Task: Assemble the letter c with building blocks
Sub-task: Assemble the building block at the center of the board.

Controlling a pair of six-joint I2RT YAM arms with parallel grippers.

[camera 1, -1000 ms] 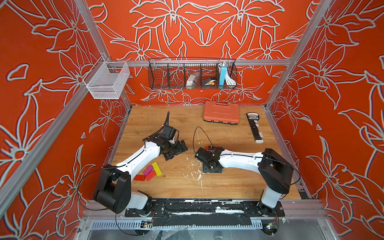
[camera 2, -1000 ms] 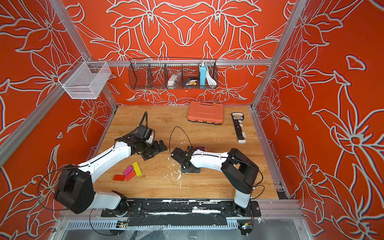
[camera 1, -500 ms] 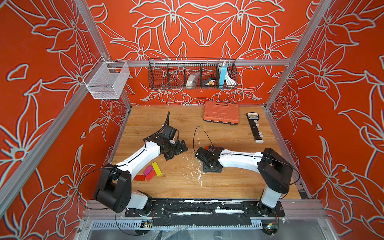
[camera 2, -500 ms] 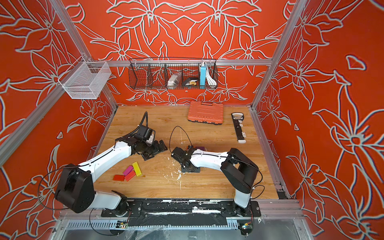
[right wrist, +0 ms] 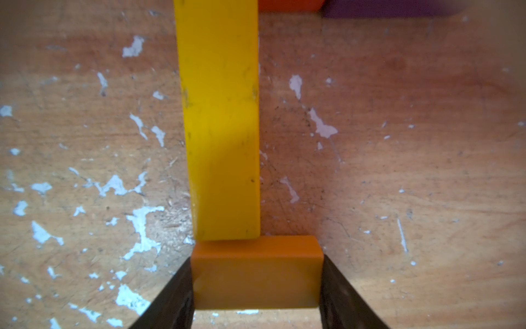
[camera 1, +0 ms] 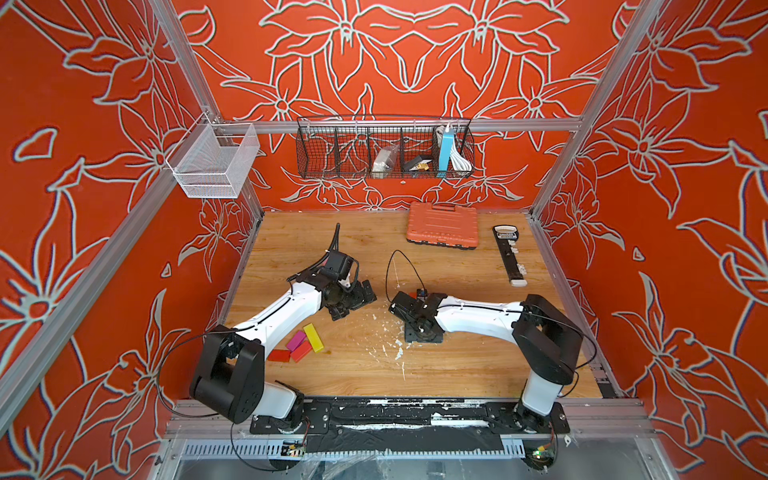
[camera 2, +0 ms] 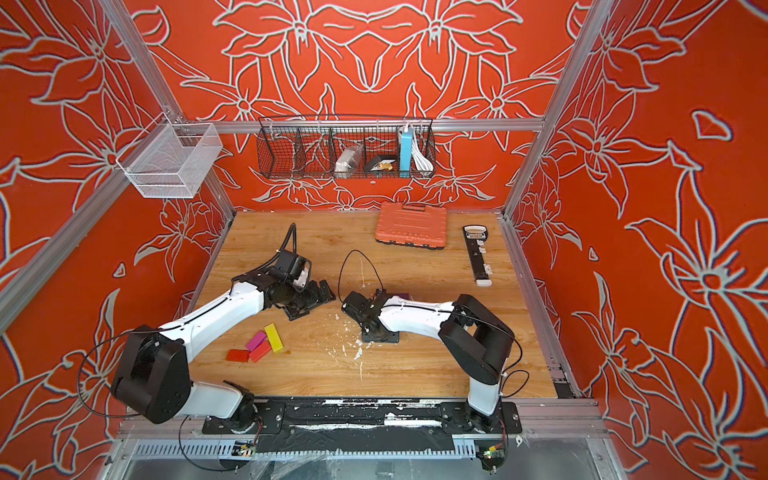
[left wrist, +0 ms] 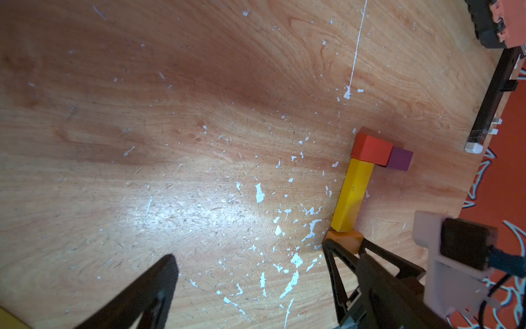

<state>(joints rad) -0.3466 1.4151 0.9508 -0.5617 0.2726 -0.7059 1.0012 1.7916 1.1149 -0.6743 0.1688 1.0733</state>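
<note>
A wooden counter [camera 1: 457, 365], flecked with white scuffs, sits inside a cell walled in orange flower-print panels. At its centre a half-built letter takes shape. A yellow bar [right wrist: 220, 114] runs from far to near. A red-orange block [left wrist: 371, 149] lies across its far end, with a purple block [left wrist: 400, 159] touching that block's right side.

The right arm [camera 1: 478, 320] reaches in from the right, its jaws partly closed on the two short ends of an orange block [right wrist: 257, 275]. The block lies flat on the counter, touching the bar's near end and jutting out to the right.

The left arm [camera 1: 282, 309] is just left of the figure, its jaws spread wide and holding nothing.

Four spare blocks are clustered at the near left, beside the left arm: a yellow block [camera 1: 313, 337], a magenta block [camera 1: 296, 340], an orange-red block [camera 1: 302, 351] and a red block [camera 1: 279, 355].

At the far right lie an orange tool case [camera 1: 441, 226] and a black strip [camera 1: 509, 255]. A black wire basket [camera 1: 384, 147] holding small items hangs on the back wall, and a white mesh basket [camera 1: 214, 160] hangs on the left one.
</note>
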